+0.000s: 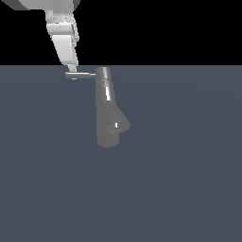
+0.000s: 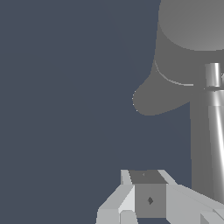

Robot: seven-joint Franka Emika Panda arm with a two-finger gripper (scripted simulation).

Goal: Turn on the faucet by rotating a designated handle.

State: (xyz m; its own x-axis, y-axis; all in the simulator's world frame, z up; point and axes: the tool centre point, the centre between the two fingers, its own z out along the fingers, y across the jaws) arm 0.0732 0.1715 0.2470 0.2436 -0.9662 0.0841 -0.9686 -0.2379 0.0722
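The faucet (image 1: 108,113) is a glossy grey tapered cylinder standing on the dark floor, with a stubby spout (image 1: 123,125) low on its side and a round cap (image 1: 103,72) on top. Its handle (image 1: 81,74), a thin grey rod, sticks out from the cap toward the exterior view's left. My white gripper (image 1: 72,69) comes down from above, its tips close beside the rod's outer end. The fingers look pressed together, shut, with nothing between them. In the wrist view the faucet (image 2: 183,48), spout (image 2: 151,98) and shiny handle (image 2: 214,131) lie beside the gripper (image 2: 148,192).
A flat dark blue-grey floor (image 1: 189,179) surrounds the faucet. The background above the floor's far edge is black.
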